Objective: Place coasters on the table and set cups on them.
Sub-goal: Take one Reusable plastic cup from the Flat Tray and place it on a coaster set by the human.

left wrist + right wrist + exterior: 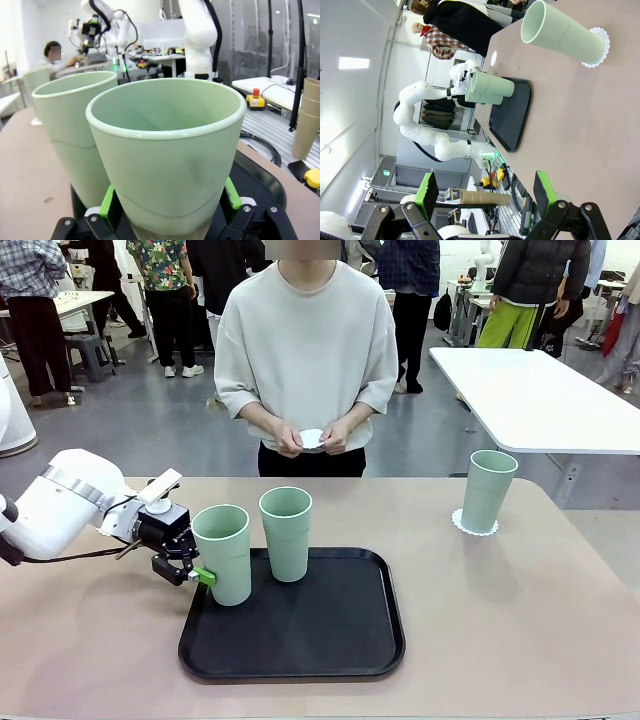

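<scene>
Front view: the left gripper [203, 576] is clamped low on the near cup [222, 552], which stands upright at the left edge of the tray [300, 660]. The low, sideways grip appears chosen so the cup can be lifted off without tipping. A second cup [286, 532] stands free on the tray, close behind the first. A third cup [489, 490] stands on a coaster [462, 523] on the table [520, 620], to the right; that setting is judged complete. The person's hands [290, 443] hold another coaster [312, 438] at waist height, presumably to lay it down for the next cup. Count: three cups, three coasters, one tray. Left wrist view: the green pads [107, 202] bear on either side of the near cup's lower wall. The second cup is just beside it; the two do not touch. Right wrist view: the right gripper [485, 195] is spread wide and holds nothing. It is well apart from the third cup and from the tray, and is judged idle while the left arm works.
</scene>
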